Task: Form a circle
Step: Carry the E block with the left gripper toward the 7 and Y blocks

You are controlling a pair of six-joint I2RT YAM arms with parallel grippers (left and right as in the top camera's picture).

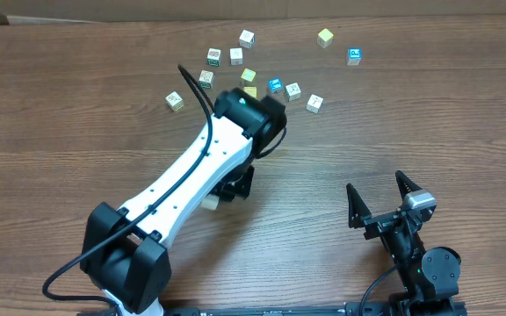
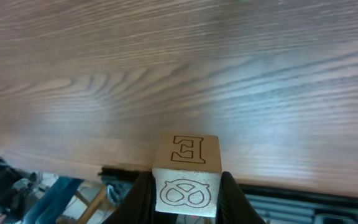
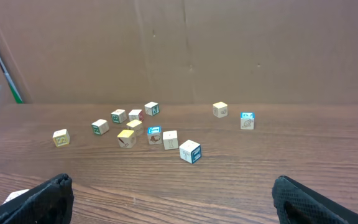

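Note:
My left gripper (image 2: 187, 202) is shut on a whitish wooden cube (image 2: 188, 163) with a letter E on top and a pretzel drawing on the side facing the camera. The cube is held well above the wood table. From overhead this cube (image 1: 209, 203) shows beside the left gripper (image 1: 225, 191), near the table's middle. Several small printed cubes (image 1: 236, 55) lie loosely scattered at the far side. They include a green-faced one (image 1: 213, 56) and a blue one (image 1: 276, 85). No closed circle shows among them. My right gripper (image 1: 375, 184) stands open and empty at the near right, its fingers (image 3: 55, 193) far apart.
The left arm's white link (image 1: 191, 167) crosses the table's middle. A yellow cube (image 1: 325, 37) and a blue cube (image 1: 354, 56) sit apart at the far right. A cardboard wall (image 3: 185, 50) stands behind the table.

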